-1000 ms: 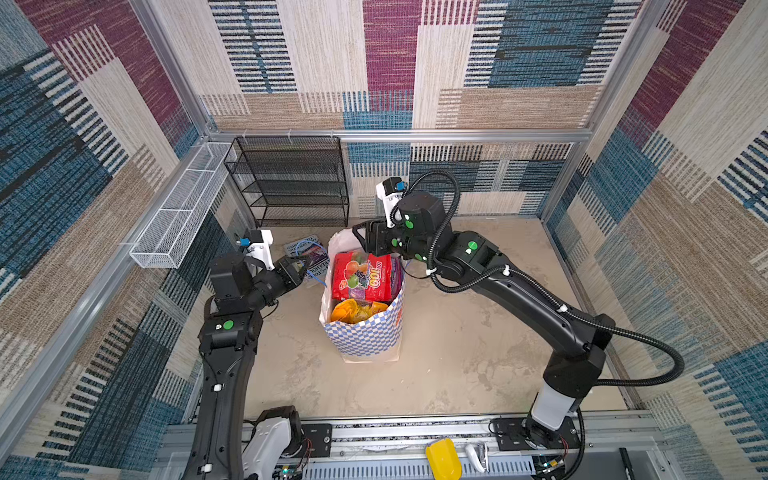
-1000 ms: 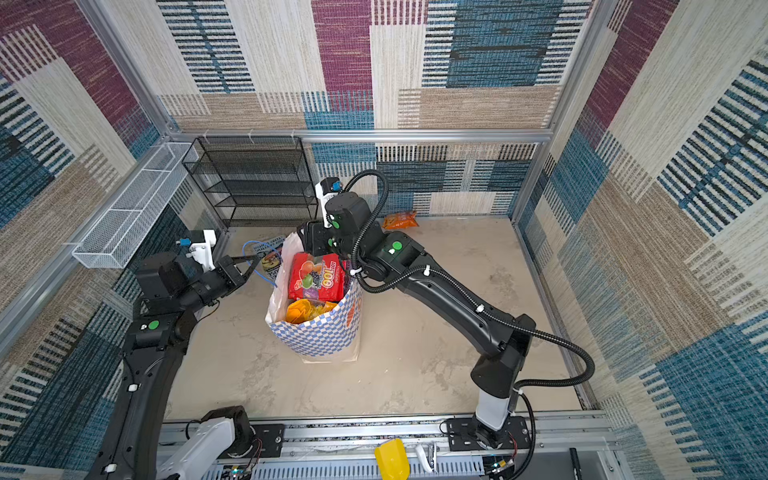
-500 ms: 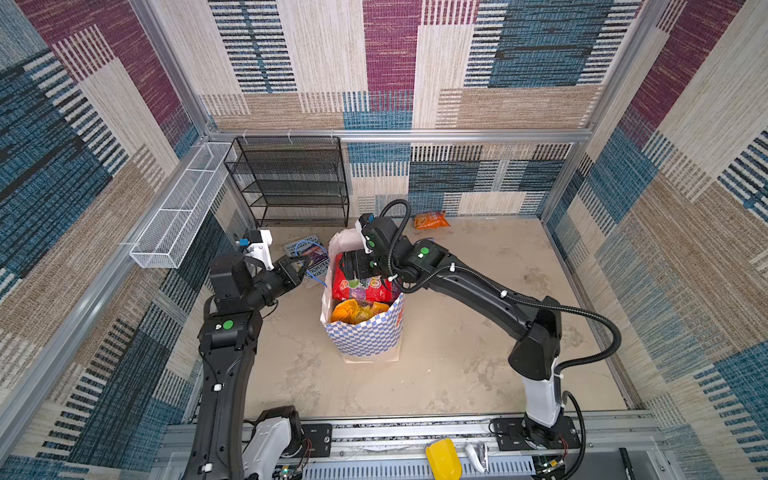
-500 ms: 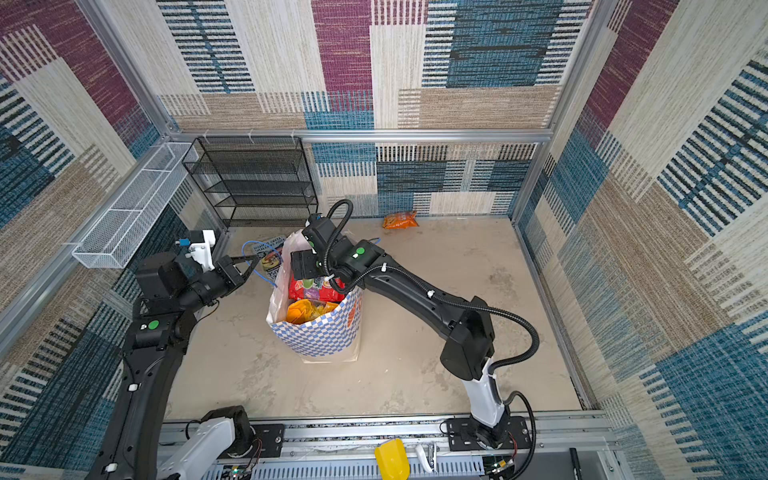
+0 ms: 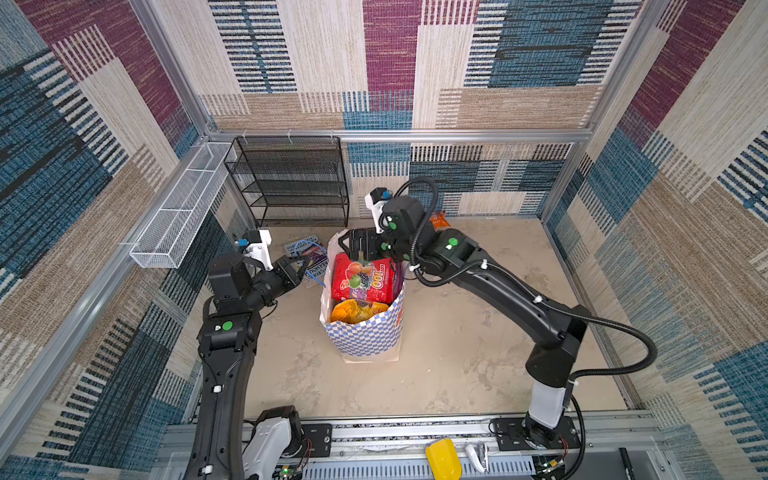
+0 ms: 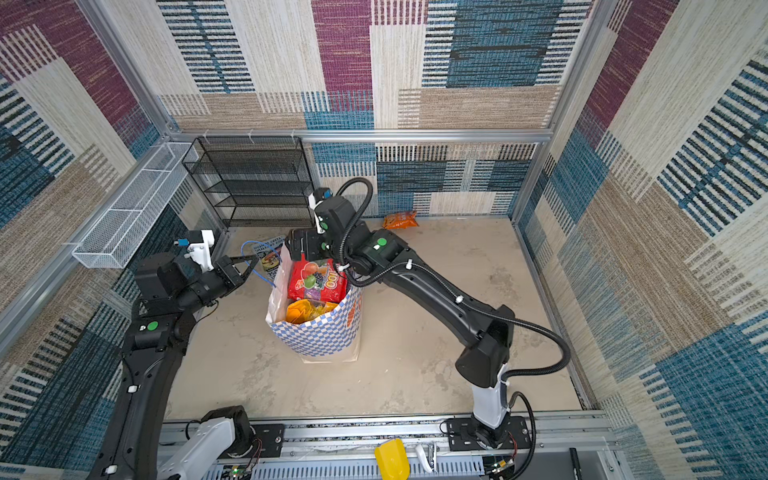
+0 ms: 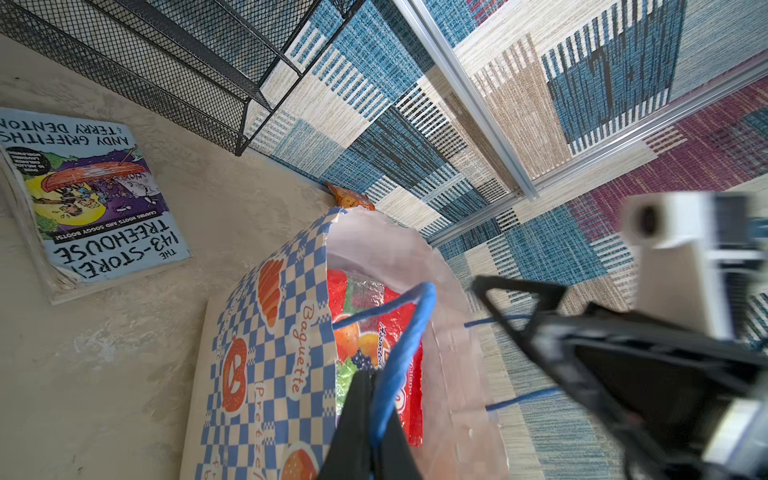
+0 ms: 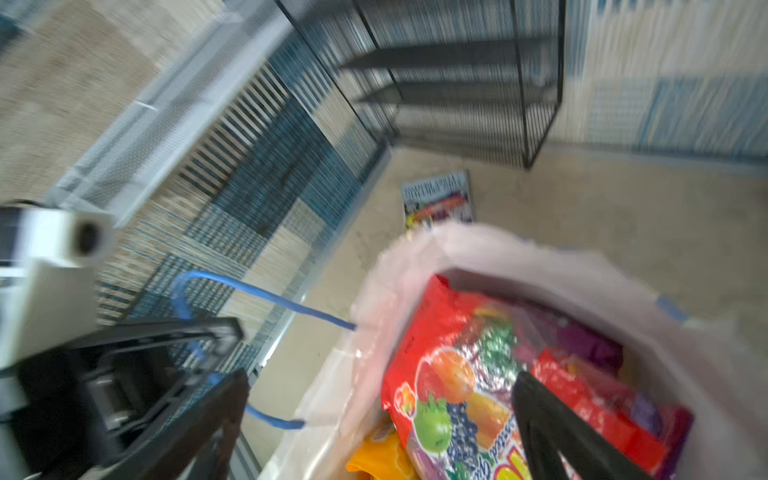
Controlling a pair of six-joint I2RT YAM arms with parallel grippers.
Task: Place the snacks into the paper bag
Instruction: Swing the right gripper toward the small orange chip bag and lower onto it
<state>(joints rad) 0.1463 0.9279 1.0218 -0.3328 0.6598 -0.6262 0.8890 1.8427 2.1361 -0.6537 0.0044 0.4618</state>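
Blue-and-white checked paper bag (image 5: 365, 334) stands upright mid-floor, mouth open, same spot as 1 s ago. Inside, at the near wall: crinkly yellow-orange packet (image 5: 356, 309). Behind it, a fruit-print red packet (image 5: 361, 280) leans upright, top edge below the rim. The right wrist view shows a glossy purple packet (image 8: 590, 345) tucked beyond the red one. The left gripper (image 5: 299, 266) is clamped tight on the bag's thin blue cord handle (image 7: 419, 307), pulling it out to the left side; no change over the last second. The right gripper (image 5: 359, 247) sits over the bag's far rim, jaws spread wide, nothing in them. 0.5 s ago it was down in the bag mouth on the red packet; now it is lifted clear and the packet rests in the bag. Farther back, a flat blue-grey cartoon-cover book (image 5: 307, 253) lies on the floor just beyond the left gripper, unmoved. 1 small crumpled orange packet (image 6: 400, 219) lies against the back wall, well apart from the bag. Black wire-mesh shelf rack (image 5: 291, 183) in the far left corner.
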